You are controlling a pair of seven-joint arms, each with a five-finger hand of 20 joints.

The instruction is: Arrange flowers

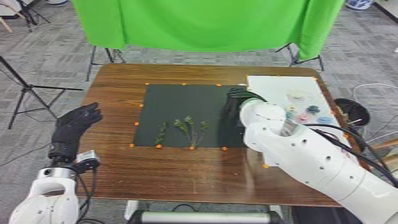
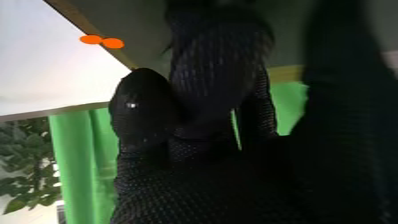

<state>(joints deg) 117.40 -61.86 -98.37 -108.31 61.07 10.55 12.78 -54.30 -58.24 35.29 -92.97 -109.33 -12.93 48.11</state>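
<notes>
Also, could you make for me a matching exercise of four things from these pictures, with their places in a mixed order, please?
Things:
1. Leafy sprigs
2. Coloured flowers
3. Left hand
4. Green cloth

Places:
A. At the left edge of the table
B. Hanging beyond the table's far edge
C. On the dark mat, towards its near edge
D. On the white sheet

Right pairs: 1-C, 2-D, 3-A, 4-B

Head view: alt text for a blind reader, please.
Right hand over the right side of a dark mat; green sprigs on the mat. Small flowers on a white sheet at right; left hand by the table.
</notes>
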